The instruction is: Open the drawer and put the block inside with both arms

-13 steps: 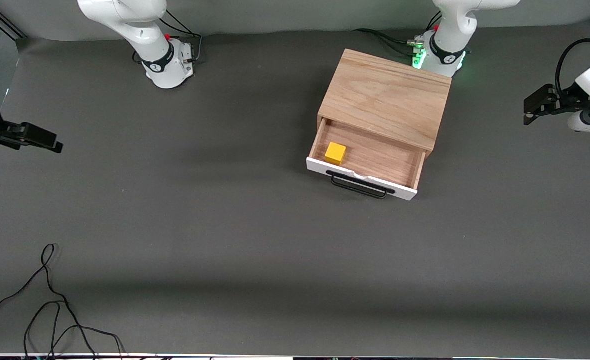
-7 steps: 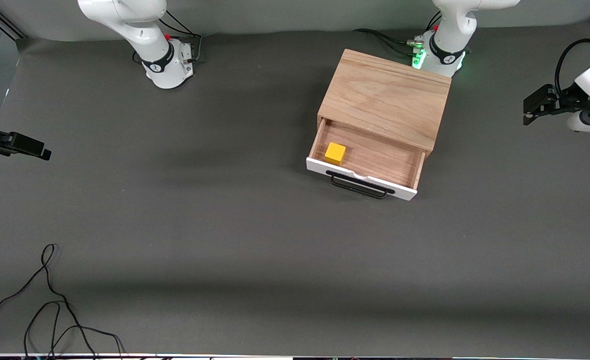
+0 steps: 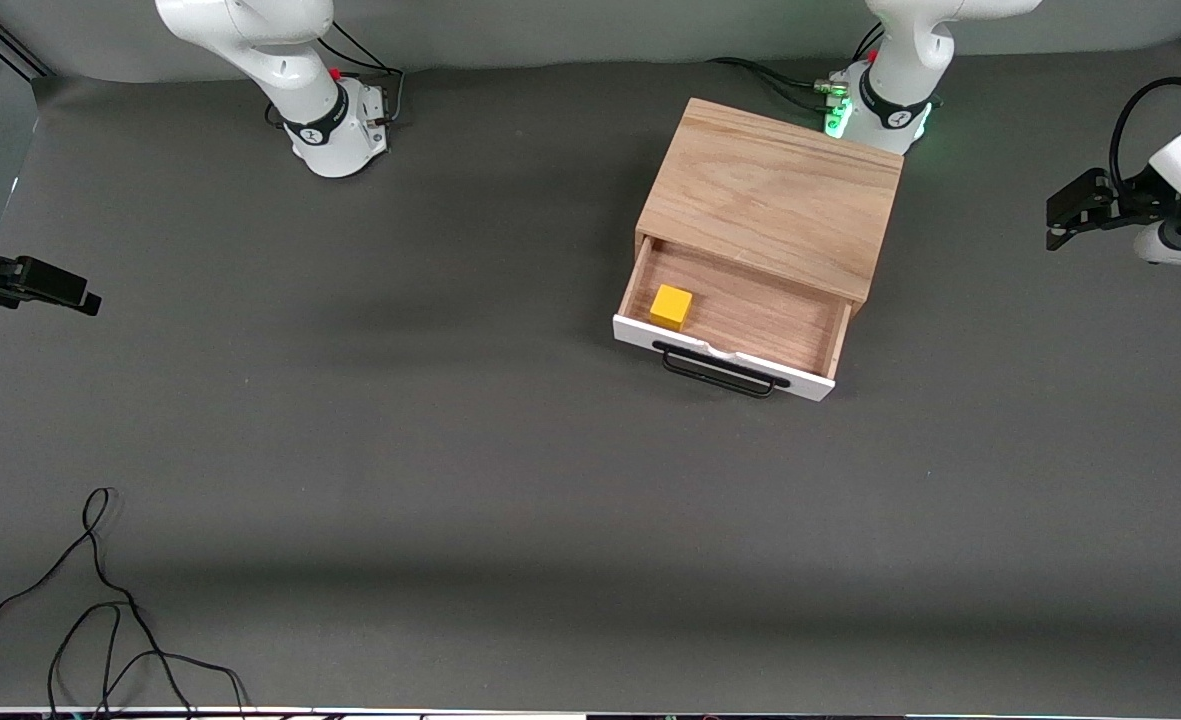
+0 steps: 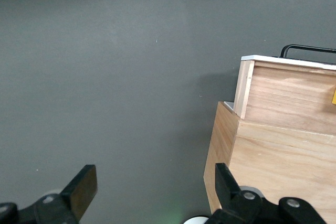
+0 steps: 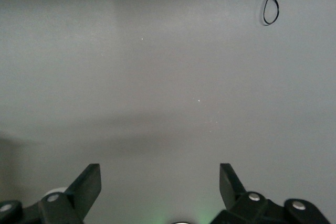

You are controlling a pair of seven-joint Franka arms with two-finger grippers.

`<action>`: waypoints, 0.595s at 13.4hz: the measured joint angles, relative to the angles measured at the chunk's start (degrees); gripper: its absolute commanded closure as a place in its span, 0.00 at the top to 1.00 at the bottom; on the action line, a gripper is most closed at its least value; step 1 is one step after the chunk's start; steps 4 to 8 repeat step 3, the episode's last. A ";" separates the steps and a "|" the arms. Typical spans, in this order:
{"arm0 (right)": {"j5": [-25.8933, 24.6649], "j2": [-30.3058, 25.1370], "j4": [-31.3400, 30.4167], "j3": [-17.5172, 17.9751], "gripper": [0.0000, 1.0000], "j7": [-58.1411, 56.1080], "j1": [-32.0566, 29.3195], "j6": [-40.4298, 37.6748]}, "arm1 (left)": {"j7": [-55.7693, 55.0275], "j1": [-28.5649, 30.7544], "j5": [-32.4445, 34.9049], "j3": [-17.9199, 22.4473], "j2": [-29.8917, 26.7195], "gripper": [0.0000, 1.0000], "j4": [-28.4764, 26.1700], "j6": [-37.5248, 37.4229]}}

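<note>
We see the block (image 3: 671, 307) sitting inside the open drawer (image 3: 735, 322), both spread, empty grippers well clear of it, left gripper (image 3: 1068, 212) nearer than right gripper (image 3: 78, 293).

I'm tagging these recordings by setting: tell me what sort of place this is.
Most likely a robotics lab test bench: two white arms bolted along a table under a plain grey cover, the left gripper and right gripper waiting open at its ends, loose cable, and one oak cabinet as a prop.
</note>
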 measured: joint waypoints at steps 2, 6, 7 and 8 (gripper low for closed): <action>0.00 -0.04 -0.07 0.00 1.00 0.00 0.00 0.00 | 0.00 0.00 0.00 -0.03 0.00 1.00 0.00 0.00; 0.00 -0.04 -0.14 0.00 1.00 0.00 0.00 0.00 | 0.00 0.00 -0.01 -0.04 0.00 1.00 0.00 0.00; 0.00 -0.04 -0.14 0.00 1.00 0.00 0.00 0.00 | 0.00 0.00 -0.01 -0.04 0.00 1.00 0.00 0.00; 0.00 -0.04 -0.14 0.00 1.00 0.00 0.00 0.00 | 0.00 0.00 -0.01 -0.04 0.00 1.00 0.00 0.00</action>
